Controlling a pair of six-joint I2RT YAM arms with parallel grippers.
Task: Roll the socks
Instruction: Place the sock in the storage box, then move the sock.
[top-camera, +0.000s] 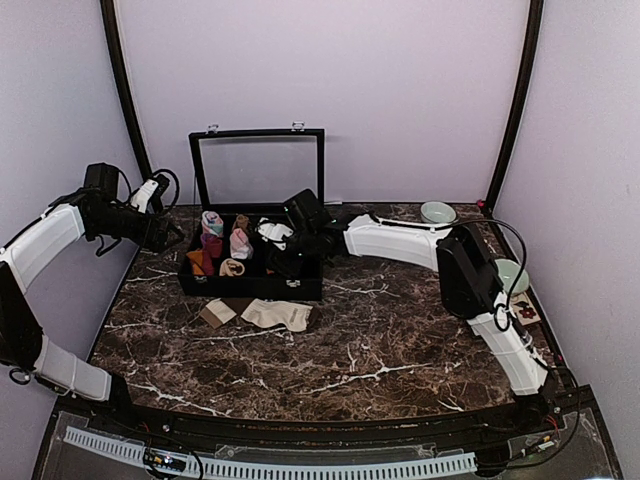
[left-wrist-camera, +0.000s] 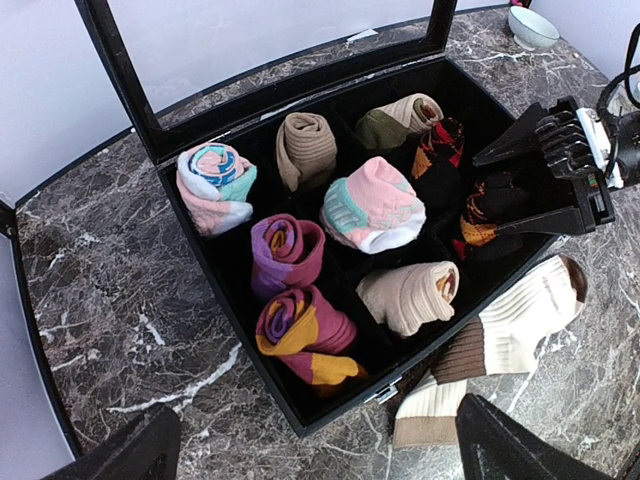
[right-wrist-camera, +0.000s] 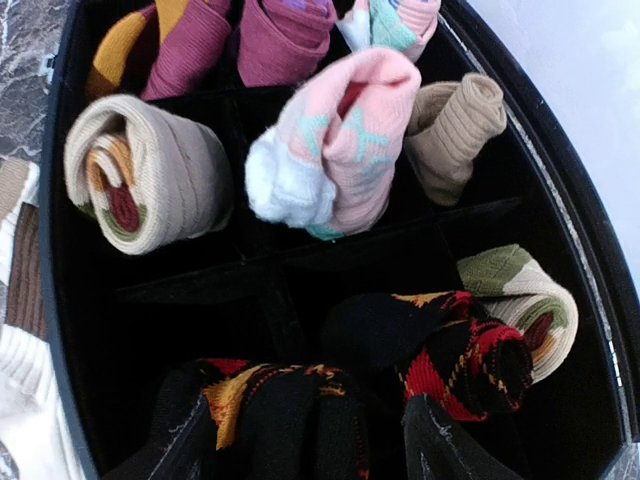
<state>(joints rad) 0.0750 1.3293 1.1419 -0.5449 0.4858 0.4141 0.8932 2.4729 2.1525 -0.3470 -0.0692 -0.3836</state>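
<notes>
Right gripper (right-wrist-camera: 312, 418) parted astride black argyle socks (right-wrist-camera: 265, 392) inside divided box (right-wrist-camera: 57, 200), pink roll (right-wrist-camera: 340, 140) just beyond; left gripper (left-wrist-camera: 322, 446) wide apart.

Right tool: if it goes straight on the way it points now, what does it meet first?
The black argyle sock in the compartment of the box right ahead, lying between the right tool's spread fingers. Depth is unclear; it looks very close, perhaps already touching.

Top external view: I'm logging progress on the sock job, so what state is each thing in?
Box lid: open, upright.
Cream socks: unrolled, flat on the table.
Black argyle socks: bundled, inside the box.
Left gripper: open, empty.
Right gripper: open, straddling one argyle bundle.
</notes>
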